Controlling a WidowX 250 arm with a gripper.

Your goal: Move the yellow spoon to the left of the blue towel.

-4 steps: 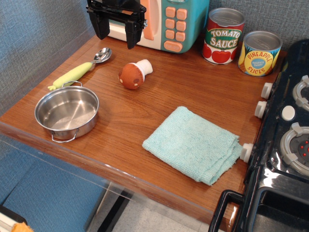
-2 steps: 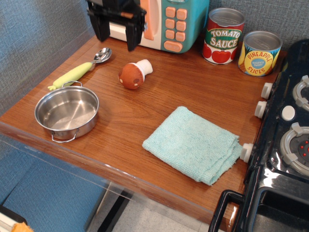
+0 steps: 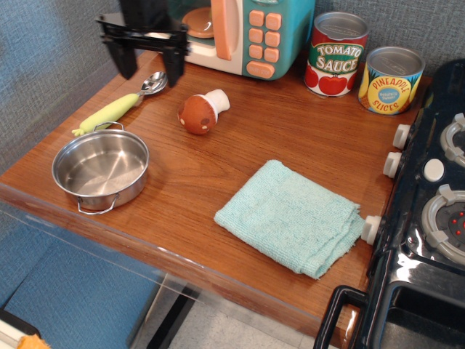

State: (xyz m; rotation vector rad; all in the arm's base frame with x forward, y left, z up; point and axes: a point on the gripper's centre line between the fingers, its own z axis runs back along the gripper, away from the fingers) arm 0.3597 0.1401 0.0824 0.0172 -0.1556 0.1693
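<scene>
Yellow spoon [image 3: 120, 105]: lay flat at the far left of the wooden counter [image 3: 290, 131], handle end toward 8 o'clock, silver bowl toward 2 o'clock; untouched.
Long axis: ran 8 to 2 o'clock, roughly along the counter's left edge.
Gripper [image 3: 150, 65]: hung above the spoon's bowl end, jaws spread wide, nothing between them.
Spoon from gripper: thick handle lay toward 7 o'clock of the fingertips; bowl just below and between them. Only one arm present.
Jaw line versus axis: fingers stood left and right, crossing the spoon at an angle; likely a small turn and a shift toward 7 o'clock needed before closing.
Steel pot [image 3: 100, 169]: just beside the handle tip, at 6 o'clock.
Toy mushroom [image 3: 203, 111]: at 3 o'clock of the spoon.
Blue towel [image 3: 290, 217]: well apart, at 4 o'clock; bare wood at its 9 o'clock side as the likely target.
</scene>
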